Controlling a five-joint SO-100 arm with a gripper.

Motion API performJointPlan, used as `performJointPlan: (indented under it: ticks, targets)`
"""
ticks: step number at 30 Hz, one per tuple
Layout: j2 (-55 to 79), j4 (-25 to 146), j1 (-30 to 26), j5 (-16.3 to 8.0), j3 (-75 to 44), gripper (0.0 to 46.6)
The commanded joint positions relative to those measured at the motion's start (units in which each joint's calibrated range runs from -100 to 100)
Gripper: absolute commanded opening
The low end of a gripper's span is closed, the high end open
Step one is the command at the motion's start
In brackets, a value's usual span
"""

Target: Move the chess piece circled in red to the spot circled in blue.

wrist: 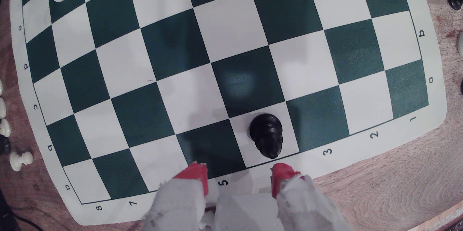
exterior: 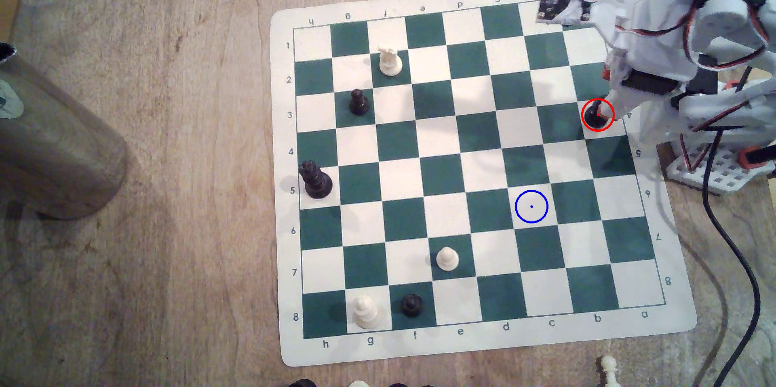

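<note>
Green-and-cream squares of the board [exterior: 462, 169] run from the exterior view's left, where the tall black crowned piece [exterior: 315, 180] stands, across to the blue-ringed cream square [exterior: 531, 206] and then to the red-ringed bishop [exterior: 593, 115] on a cream square at the board's right edge. My claw [wrist: 239, 171] is spread, its red tips [wrist: 196, 174] holding nothing; in the wrist view the bishop [wrist: 266, 134] stands just ahead of the gap and a little toward one tip, not touching either. It is tall, tapered, glossy black, upright, and narrower than its square, so I judge I must reach forward and centre before closing.
</note>
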Motion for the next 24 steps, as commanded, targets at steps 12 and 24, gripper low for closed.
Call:
performJointPlan:
  ticks: [12, 24]
  targets:
    - [9.3, -7.8, 3.9, 1.0, 5.2, 13.3]
    - [10.9, -10.8, 7.9, 3.3, 8.3, 12.9]
